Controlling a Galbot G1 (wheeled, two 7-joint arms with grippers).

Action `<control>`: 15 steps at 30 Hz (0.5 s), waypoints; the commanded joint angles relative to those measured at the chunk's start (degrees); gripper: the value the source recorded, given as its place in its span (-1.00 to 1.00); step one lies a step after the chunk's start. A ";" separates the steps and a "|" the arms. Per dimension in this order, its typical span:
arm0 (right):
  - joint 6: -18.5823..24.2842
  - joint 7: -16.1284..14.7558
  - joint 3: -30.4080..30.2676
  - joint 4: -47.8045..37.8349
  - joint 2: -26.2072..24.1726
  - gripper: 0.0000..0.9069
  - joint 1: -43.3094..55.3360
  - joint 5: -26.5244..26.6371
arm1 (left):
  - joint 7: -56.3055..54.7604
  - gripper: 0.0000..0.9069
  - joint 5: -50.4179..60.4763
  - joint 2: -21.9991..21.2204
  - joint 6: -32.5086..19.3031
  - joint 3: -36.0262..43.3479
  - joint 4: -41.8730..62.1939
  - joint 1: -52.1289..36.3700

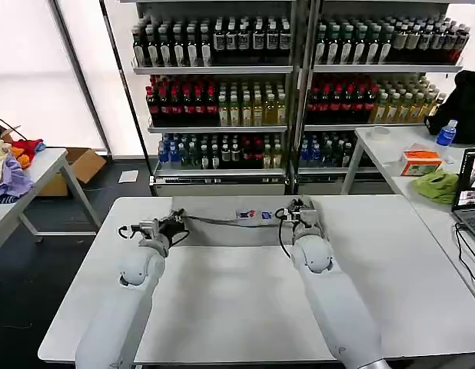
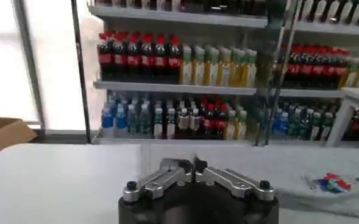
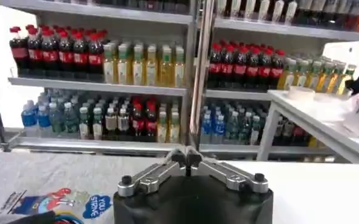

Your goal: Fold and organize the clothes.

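One of the clothes, a light grey shirt [image 1: 222, 207] with a small multicoloured chest print [image 1: 257, 215], lies spread across the far part of the white table [image 1: 391, 269]. An edge of it runs between my two grippers. My left gripper [image 1: 176, 219] is open at the shirt's left side and my right gripper [image 1: 297, 206] at its right side. Ahead of the open left gripper [image 2: 193, 165] the shirt [image 2: 277, 176] lies with its print [image 2: 331, 181] off to one side. Beside the open right gripper [image 3: 185, 153] the shirt [image 3: 51, 176] and its print [image 3: 63, 204] show.
Shelves of drink bottles [image 1: 222, 100] stand behind the table. A side table on the right holds a lime-green bundle [image 1: 437, 184], an orange-white box [image 1: 420, 161] and a laptop [image 1: 472, 192]. Coloured fabrics [image 1: 11, 165] sit on a left table, a cardboard box [image 1: 84, 165] behind it.
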 commanded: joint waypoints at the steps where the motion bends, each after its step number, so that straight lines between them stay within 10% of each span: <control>1: -0.17 0.36 -0.55 -2.82 0.96 1.00 1.87 1.83 | -0.55 1.00 -0.48 0.43 1.02 -0.28 0.02 -0.52; 15: -3.18 6.95 0.42 8.54 0.55 1.00 -2.28 9.25 | -2.26 1.00 -2.24 1.34 4.60 -1.15 -7.88 2.97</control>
